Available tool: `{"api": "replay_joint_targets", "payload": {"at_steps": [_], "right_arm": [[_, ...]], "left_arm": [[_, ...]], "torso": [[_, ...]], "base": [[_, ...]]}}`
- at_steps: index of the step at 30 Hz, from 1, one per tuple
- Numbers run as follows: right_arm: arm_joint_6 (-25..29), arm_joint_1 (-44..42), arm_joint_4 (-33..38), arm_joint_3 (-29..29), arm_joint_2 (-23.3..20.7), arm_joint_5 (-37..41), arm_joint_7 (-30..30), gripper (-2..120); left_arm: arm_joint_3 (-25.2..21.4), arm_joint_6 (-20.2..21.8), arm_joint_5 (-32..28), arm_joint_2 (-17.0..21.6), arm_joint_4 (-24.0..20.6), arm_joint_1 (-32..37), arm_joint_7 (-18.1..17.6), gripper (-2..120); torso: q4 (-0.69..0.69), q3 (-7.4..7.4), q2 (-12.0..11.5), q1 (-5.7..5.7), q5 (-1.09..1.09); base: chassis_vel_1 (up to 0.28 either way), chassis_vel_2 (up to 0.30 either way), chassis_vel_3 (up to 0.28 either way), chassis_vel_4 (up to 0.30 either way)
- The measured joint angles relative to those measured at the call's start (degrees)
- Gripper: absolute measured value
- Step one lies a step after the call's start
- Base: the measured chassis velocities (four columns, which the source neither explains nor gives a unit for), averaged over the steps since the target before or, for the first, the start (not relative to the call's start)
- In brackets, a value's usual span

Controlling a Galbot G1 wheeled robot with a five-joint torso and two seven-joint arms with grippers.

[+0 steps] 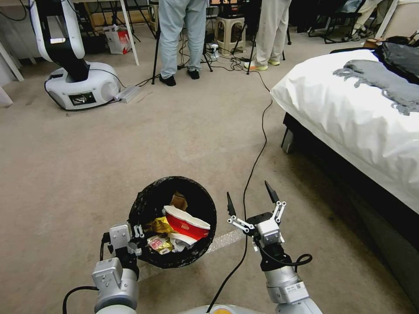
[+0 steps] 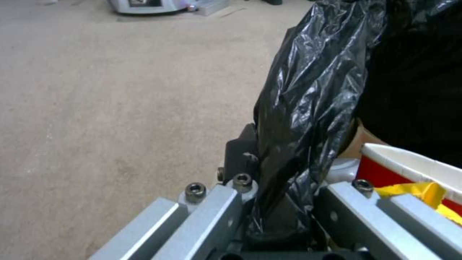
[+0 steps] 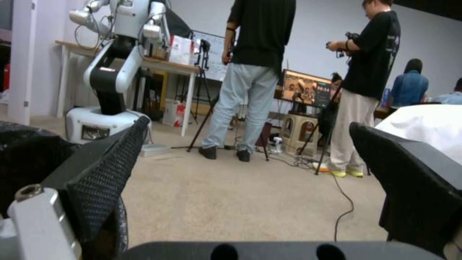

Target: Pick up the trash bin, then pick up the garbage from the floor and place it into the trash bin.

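No text, label, brand, number or sign is legible on anything in view, except some digits of a timer on the monitor in the background.

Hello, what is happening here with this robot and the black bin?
The robot is collecting litter. Its left gripper is clamped on the rim of the trash bin, pinching the black bag folded over the edge, and holds the bin in front of itself. Garbage already lies inside: a red and white paper cup, yellow wrappers, and a brown piece. The right gripper is open and empty beside the bin, above the carpet. A black cable runs across the floor near it.
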Motion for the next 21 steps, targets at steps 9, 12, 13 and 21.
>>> {"api": "replay_joint_targets", "payload": {"at_steps": [9, 12, 13, 21], "right_arm": [[0.4, 0.0, 0.0, 1.0, -0.5, 0.0, 0.0, 100], [0.7, -0.2, 0.0, 1.3, -0.5, 0.0, 0.0, 100], [0.8, -0.3, 0.0, 1.3, -0.5, 0.0, 0.0, 100], [0.9, -0.3, -0.2, 1.5, -0.6, 0.1, 0.0, 100]], "left_arm": [[-2.4, 4.2, -5.1, -0.1, 1.6, -3.4, -3.0, 1], [-4.7, 8.0, -7.5, 0.0, 3.1, -5.5, -4.9, 1], [-5.2, 8.8, -8.0, 0.0, 3.5, -5.9, -5.2, 1], [-8.3, 13.3, -14.3, 0.1, 7.6, -7.6, -7.3, 1]], "torso": [[0.0, 0.0, 0.0, 0.0, 0.0], [0.0, 0.0, 0.0, 0.0, 0.0], [0.0, 0.0, 0.0, 0.0, 0.0], [0.0, 0.0, 0.0, 0.0, -0.01]], "base": [[0.0, 0.0, 0.0, 0.0], [0.0, 0.0, 0.0, 0.0], [0.0, 0.0, 0.0, 0.0], [0.0, 0.0, 0.0, 0.0]]}}
